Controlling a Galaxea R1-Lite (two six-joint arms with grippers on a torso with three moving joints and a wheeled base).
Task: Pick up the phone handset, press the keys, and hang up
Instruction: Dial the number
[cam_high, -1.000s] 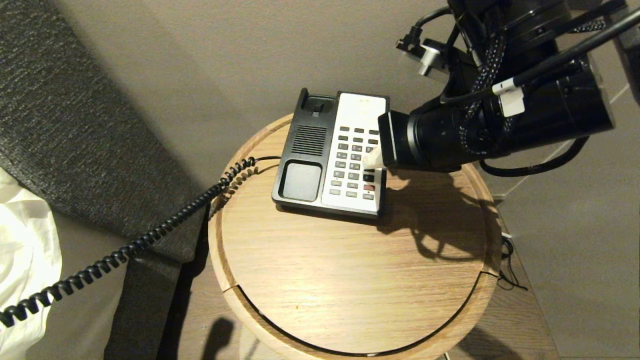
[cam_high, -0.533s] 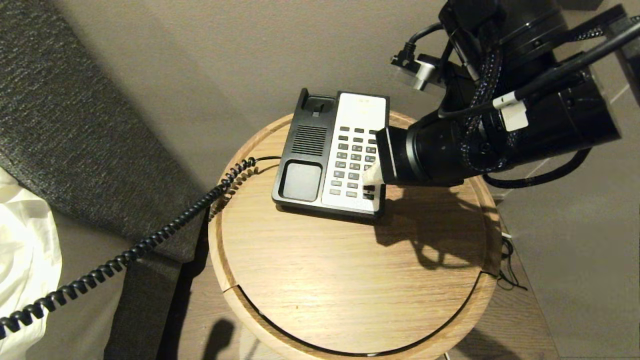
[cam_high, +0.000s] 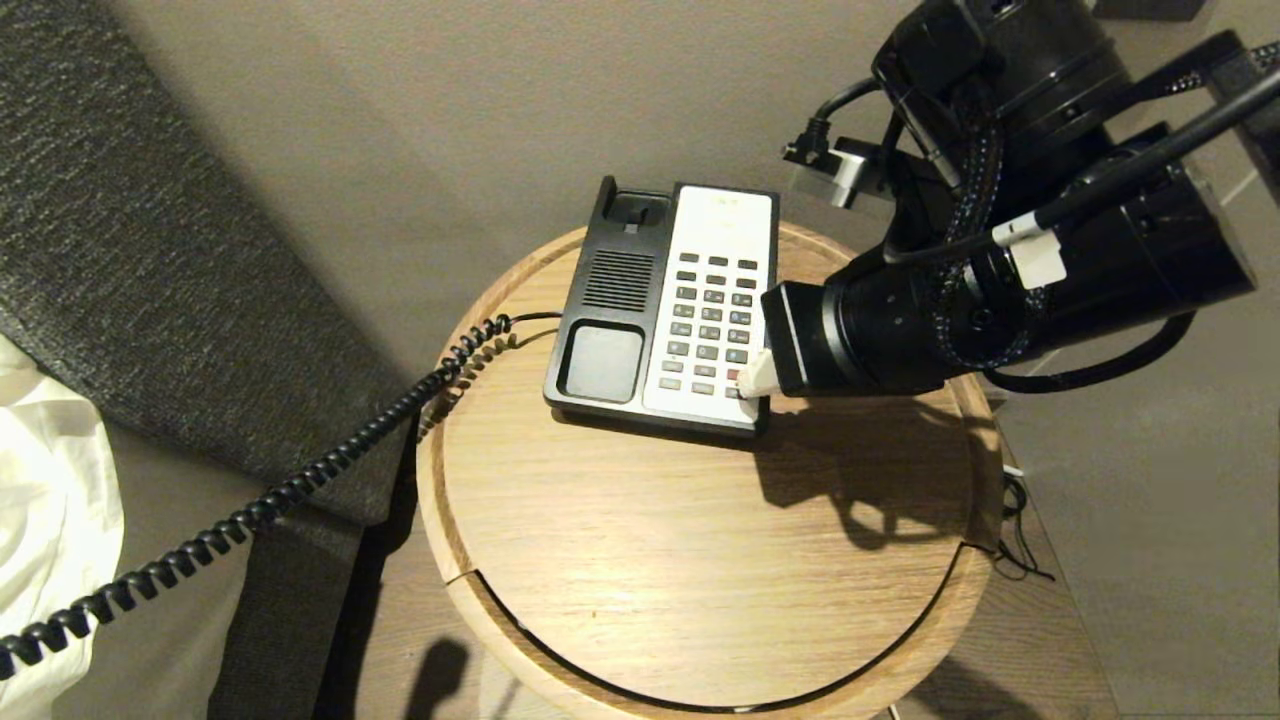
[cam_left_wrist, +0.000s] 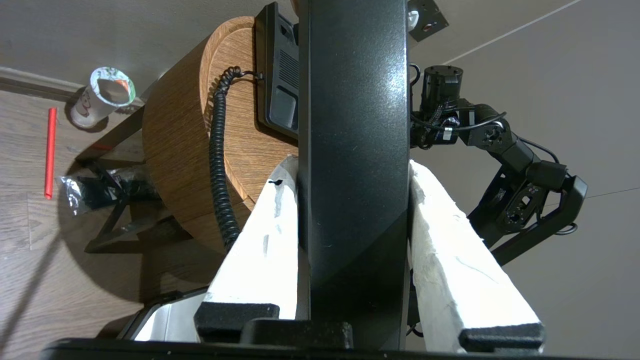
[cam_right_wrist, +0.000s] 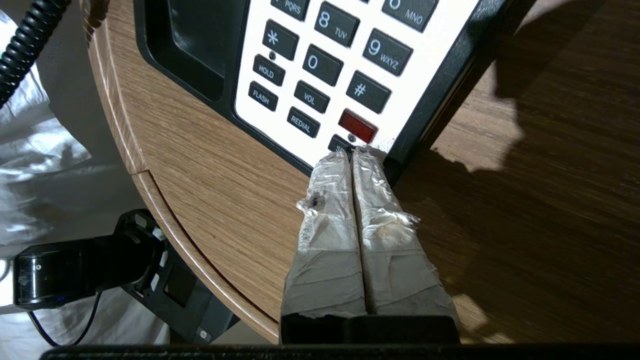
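The glossy black phone handset (cam_left_wrist: 355, 125) is off the phone and shows only in the left wrist view. My left gripper (cam_left_wrist: 352, 165) is shut on it, one white-taped finger on each flank. Its coiled cord (cam_high: 300, 480) runs from the black-and-white phone base (cam_high: 610, 300) off the table's left side. My right gripper (cam_high: 755, 378) is shut, its taped fingertips (cam_right_wrist: 345, 160) pressed together. They rest on the last key at the near right corner of the keypad (cam_high: 712, 320), just below the red key (cam_right_wrist: 357, 126). The handset cradle (cam_high: 603, 362) lies bare.
The phone sits at the back of a round wooden table (cam_high: 700, 560) with a raised rim. A dark grey upholstered panel (cam_high: 150, 250) and white bedding (cam_high: 40, 500) are to the left. A paper cup (cam_left_wrist: 102, 95) and red stick (cam_left_wrist: 49, 152) lie on the floor.
My right gripper has slid down the keypad's right column, from the middle rows to the lowest key near the front corner. The left gripper and handset have stayed put.
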